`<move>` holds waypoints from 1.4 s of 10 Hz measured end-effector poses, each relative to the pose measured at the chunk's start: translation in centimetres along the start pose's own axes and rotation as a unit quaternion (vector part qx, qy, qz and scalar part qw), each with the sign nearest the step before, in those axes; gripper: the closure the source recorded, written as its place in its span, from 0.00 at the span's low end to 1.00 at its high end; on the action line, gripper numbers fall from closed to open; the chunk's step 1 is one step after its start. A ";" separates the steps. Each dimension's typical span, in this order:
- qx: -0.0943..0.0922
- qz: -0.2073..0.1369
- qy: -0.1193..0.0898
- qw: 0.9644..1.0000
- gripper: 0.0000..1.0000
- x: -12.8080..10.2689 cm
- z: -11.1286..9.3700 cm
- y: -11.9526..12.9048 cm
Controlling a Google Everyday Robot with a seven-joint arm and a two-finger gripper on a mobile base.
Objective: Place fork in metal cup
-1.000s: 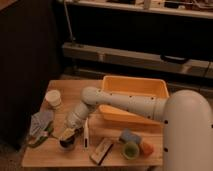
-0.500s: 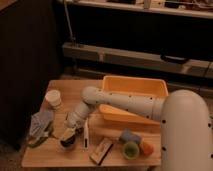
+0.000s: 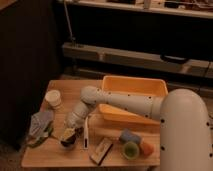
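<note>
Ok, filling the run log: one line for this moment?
tool: over metal cup | fork: not clear | table: cluttered

gripper (image 3: pixel 69 131) over metal cup (image 3: pixel 69 139), left of long utensil (image 3: pixel 85 133)

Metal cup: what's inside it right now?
The pale yellowish piece at the metal cup mouth is part of the gripper. The gripper covers part of the cup, so what is inside is hidden.
</note>
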 end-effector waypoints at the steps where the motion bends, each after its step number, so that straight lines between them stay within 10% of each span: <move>1: 0.000 -0.001 -0.001 1.000 0.24 -0.2 0.0 0.1; 14: 0.020 -0.007 -0.015 1.000 0.20 -2.3 -3.1 1.0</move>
